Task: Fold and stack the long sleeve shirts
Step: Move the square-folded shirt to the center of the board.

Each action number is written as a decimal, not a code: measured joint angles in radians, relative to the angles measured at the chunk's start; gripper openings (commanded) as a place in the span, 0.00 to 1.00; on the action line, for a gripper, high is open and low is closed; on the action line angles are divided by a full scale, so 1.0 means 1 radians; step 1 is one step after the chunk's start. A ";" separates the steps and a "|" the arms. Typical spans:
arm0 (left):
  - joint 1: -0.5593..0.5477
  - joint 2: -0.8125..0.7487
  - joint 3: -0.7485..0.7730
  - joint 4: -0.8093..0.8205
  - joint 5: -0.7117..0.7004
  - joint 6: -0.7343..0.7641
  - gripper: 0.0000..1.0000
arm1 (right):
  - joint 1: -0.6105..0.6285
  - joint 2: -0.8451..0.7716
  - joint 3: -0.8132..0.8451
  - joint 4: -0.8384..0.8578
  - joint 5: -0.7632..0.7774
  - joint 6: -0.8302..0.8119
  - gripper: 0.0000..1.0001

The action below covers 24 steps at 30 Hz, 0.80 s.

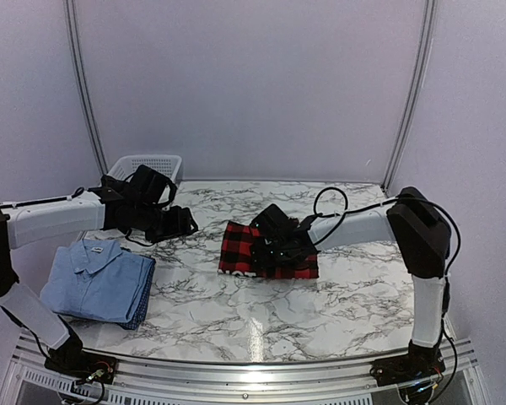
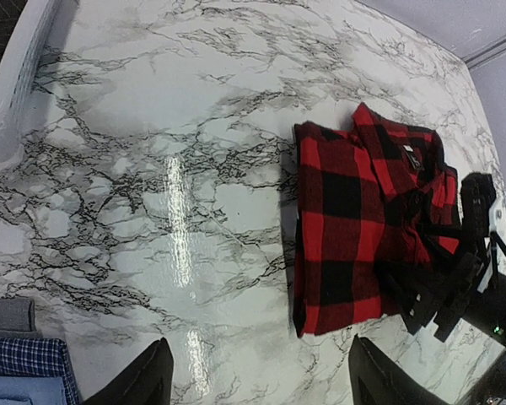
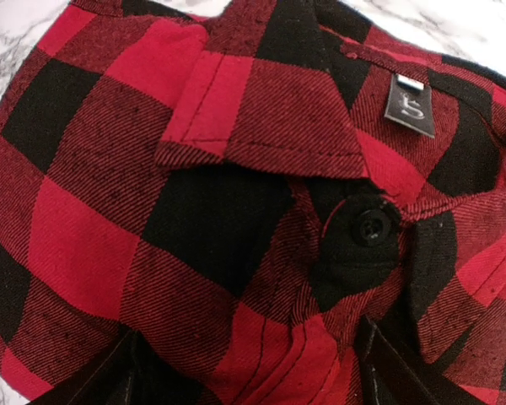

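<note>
Folded flannel shirt [image 1: 236, 249] lies directly beneath right claw [image 3: 253, 371]; jaws wide, nothing held. Likely soft, light, limp: best pinched through all layers at a folded edge. Left claw [image 2: 257, 375] wide, empty, well aside.

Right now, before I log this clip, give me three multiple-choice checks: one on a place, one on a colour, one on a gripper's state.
1. Where on the marble table does the white mesh basket stand?
A) far-left corner
B) near-right corner
C) centre

2. What colours are the checks of the folded flannel shirt?
A) blue and white
B) red and black
C) green and yellow

3. How is the left gripper?
A) shut on the flannel shirt
B) shut on the white mesh basket
C) open, holding nothing

Key:
1 A: in the top view it sits at the back edge, on the left.
2 B: both wrist views show red and black squares.
3 C: its fingers stand wide apart over bare marble.
</note>
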State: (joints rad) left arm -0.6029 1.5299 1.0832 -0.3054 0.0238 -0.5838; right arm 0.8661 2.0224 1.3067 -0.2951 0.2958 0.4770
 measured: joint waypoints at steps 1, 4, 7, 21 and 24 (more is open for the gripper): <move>0.000 -0.007 -0.005 0.000 -0.001 -0.002 0.74 | -0.013 0.018 0.024 0.002 -0.001 -0.011 0.84; 0.000 -0.027 -0.029 0.000 -0.004 -0.008 0.74 | -0.067 0.084 0.112 0.013 -0.007 -0.059 0.84; 0.000 -0.043 -0.058 -0.003 -0.006 -0.017 0.74 | -0.123 0.142 0.190 0.029 -0.026 -0.118 0.84; -0.080 -0.080 -0.140 -0.133 -0.135 -0.087 0.76 | -0.289 0.364 0.519 0.055 -0.185 -0.418 0.87; -0.140 -0.075 -0.128 -0.212 -0.230 -0.124 0.76 | -0.294 0.375 0.543 0.053 -0.201 -0.462 0.87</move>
State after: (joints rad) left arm -0.7429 1.4551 0.9550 -0.5175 -0.2066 -0.7074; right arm 0.5720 2.3978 1.8500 -0.2424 0.0944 0.0151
